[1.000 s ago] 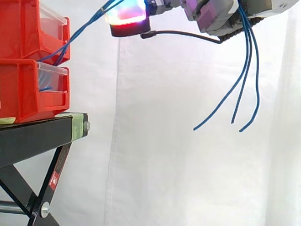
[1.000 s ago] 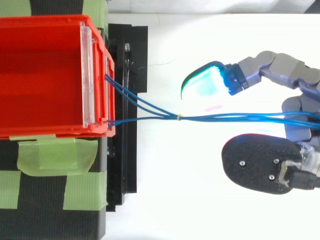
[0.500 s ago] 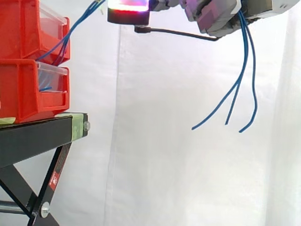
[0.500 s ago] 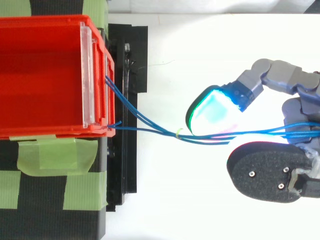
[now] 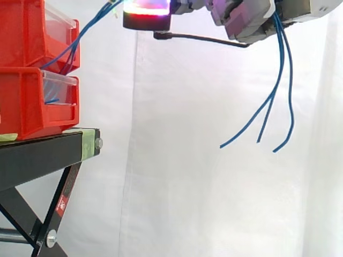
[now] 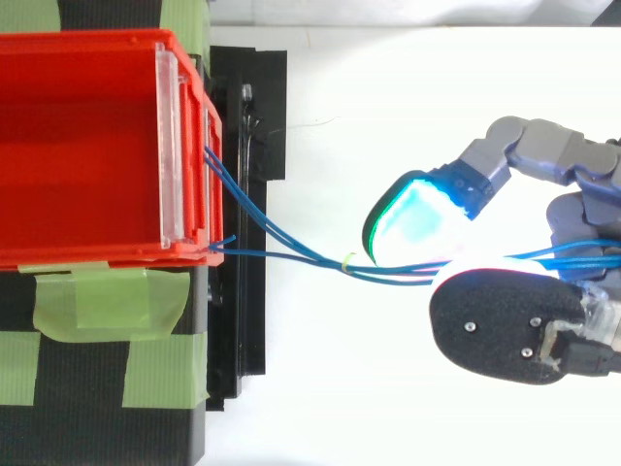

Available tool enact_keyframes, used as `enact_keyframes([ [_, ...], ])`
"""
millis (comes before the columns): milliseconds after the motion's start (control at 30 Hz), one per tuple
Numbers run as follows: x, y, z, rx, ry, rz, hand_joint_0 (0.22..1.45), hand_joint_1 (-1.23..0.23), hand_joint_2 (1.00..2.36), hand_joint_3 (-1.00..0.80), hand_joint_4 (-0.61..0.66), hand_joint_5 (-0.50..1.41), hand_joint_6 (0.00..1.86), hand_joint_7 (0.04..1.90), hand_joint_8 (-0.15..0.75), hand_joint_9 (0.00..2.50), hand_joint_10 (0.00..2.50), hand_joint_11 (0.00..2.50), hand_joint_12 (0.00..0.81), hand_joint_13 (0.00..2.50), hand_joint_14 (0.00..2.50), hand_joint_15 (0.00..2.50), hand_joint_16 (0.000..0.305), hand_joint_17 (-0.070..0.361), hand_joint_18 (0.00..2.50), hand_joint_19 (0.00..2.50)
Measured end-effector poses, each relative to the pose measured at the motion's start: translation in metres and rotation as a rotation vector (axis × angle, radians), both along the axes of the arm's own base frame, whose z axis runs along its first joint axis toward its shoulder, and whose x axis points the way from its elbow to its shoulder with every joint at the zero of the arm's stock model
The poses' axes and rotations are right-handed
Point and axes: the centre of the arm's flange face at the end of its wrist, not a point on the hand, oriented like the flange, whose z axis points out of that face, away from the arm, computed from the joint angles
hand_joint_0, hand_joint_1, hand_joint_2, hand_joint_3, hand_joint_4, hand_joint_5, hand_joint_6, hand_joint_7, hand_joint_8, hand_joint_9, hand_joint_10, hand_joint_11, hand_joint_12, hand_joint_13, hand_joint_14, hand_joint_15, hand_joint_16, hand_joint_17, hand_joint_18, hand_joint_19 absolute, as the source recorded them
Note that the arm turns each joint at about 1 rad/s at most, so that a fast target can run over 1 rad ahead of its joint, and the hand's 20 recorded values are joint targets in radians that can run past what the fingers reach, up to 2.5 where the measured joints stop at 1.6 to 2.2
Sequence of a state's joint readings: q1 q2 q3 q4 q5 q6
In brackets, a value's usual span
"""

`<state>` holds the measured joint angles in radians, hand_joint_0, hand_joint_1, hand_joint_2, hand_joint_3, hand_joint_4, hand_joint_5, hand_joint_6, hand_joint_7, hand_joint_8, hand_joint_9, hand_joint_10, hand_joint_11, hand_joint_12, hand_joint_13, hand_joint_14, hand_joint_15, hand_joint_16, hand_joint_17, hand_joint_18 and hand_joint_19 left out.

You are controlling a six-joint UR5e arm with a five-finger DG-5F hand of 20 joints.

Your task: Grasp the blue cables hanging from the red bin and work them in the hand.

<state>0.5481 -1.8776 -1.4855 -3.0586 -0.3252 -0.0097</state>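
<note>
Three thin blue cables (image 6: 320,258) run from the front of the lower red bin (image 6: 87,146) out to my hand (image 6: 572,209), held together by a small yellow tie. In the top view a glowing fingertip (image 6: 417,221) lies over them, opposite the black thumb pad (image 6: 505,325), and the cables pass between the two. In the side view the hand (image 5: 244,19) is high at the top right, level with the upper bin. The cables (image 5: 80,37) rise steeply to it, and their loose ends (image 5: 278,80) dangle below the palm. The hand is partly closed around the cables.
Two red bins are stacked on a black stand (image 5: 43,152), the lower bin (image 5: 32,101) with a clear front panel. Green tape (image 6: 97,301) holds the stand's top. A white curtain hangs behind, with open air under the hand.
The glowing fingertip swung down across the cables toward the thumb pad, bending them sideways. In the side view it rose. The thumb pad has since shifted slightly toward the bin.
</note>
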Motion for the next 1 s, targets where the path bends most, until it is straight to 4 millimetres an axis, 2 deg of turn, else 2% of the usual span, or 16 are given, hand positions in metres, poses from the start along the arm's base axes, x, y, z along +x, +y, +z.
enact_keyframes([
  [433, -0.0001, 0.0001, -0.0025, 0.003, -0.004, 0.0, 1.0, -0.61, 1.03, -0.1, 0.35, 0.33, 0.01, 1.17, 0.441, 0.85, 2.5, 2.5, 0.463, 1.05, 2.5, 1.4, 0.053, 0.119, 1.63, 1.22],
  [700, -0.0002, 0.0002, -0.0028, 0.003, -0.004, 0.001, 0.99, -0.62, 1.03, -0.03, 0.35, 0.3, 0.01, 1.16, 0.474, 0.75, 2.5, 2.5, 0.469, 1.01, 2.5, 1.36, 0.055, 0.123, 1.58, 1.19],
  [800, -0.0002, -0.0001, -0.0028, 0.003, -0.004, -0.001, 0.98, -0.63, 1.03, -0.07, 0.34, 0.29, 0.01, 1.16, 0.48, 0.74, 2.5, 2.5, 0.475, 1.01, 2.5, 1.35, 0.055, 0.124, 1.57, 1.2],
  [900, -0.0003, -0.0004, -0.0028, 0.002, -0.004, -0.003, 0.94, -0.63, 1.02, -0.35, 0.35, 0.29, 0.01, 1.16, 0.476, 0.73, 2.5, 2.5, 0.47, 1.0, 2.5, 1.34, 0.055, 0.123, 1.59, 1.25],
  [1000, -0.0004, -0.0005, -0.0028, 0.002, -0.004, -0.004, 0.94, -0.62, 1.02, -0.47, 0.36, 0.29, 0.01, 1.18, 0.476, 0.73, 2.5, 2.5, 0.469, 1.0, 2.5, 1.32, 0.054, 0.122, 1.59, 1.25],
])
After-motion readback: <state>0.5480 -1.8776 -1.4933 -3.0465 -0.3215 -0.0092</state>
